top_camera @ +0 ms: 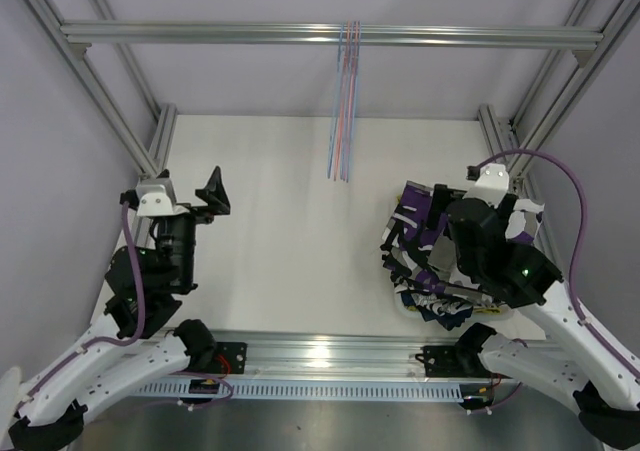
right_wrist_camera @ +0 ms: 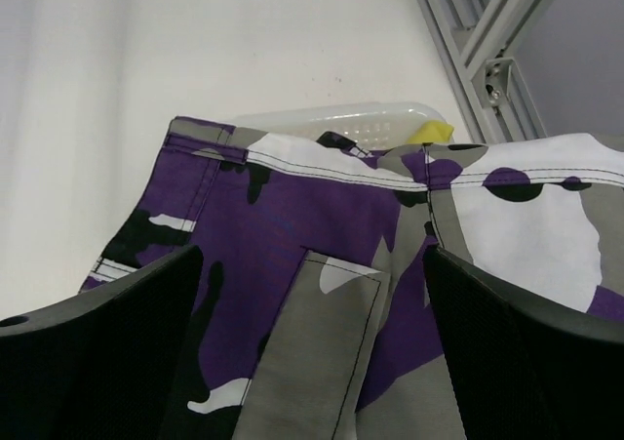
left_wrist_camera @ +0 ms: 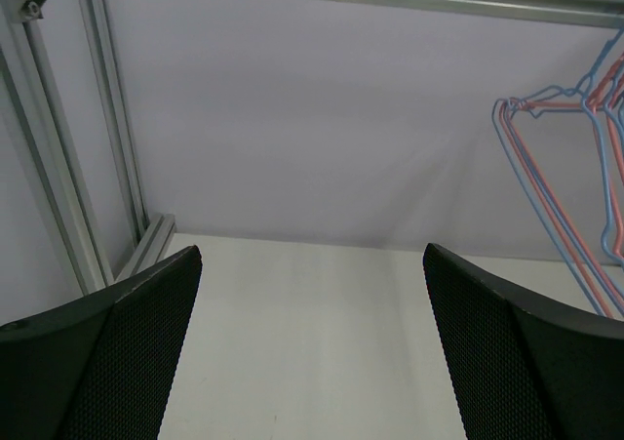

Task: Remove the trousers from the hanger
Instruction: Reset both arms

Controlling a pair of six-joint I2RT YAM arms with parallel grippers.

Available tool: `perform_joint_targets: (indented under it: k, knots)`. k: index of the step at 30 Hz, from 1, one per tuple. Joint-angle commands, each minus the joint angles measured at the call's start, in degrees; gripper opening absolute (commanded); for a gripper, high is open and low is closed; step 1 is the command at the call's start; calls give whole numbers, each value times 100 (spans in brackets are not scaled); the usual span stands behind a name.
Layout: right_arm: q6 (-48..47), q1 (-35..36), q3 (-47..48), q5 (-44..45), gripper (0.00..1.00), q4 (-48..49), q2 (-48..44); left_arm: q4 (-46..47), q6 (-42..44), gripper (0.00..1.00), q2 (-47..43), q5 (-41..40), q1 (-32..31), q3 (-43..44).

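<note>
Right gripper [right_wrist_camera: 312, 352] hung spread wide and empty over the patterned trousers [right_wrist_camera: 283, 235], heaped at the table's [top_camera: 280, 251] four o'clock; left gripper [left_wrist_camera: 312, 352] gaped empty too. Rising, a finger might snag cloth and drag the heap.

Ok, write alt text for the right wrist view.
Purple, black, white and grey camouflage trousers lie bunched on the white table, seen between the two black fingers of the right gripper, which stand wide apart. Behind the cloth show a pale perforated plastic piece, a yellow scrap, and an aluminium frame post at top right.
</note>
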Motion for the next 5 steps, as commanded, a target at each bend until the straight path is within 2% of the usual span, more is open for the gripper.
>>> perform_joint_targets:
  k: [1, 5]
  knots:
    - [188, 59, -35, 200, 100, 375, -364, 374, 31, 100, -174, -138, 131, -54]
    - [47, 59, -70, 489, 99, 428, -663, 611, 172, 99, -454, -217, 219, -151]
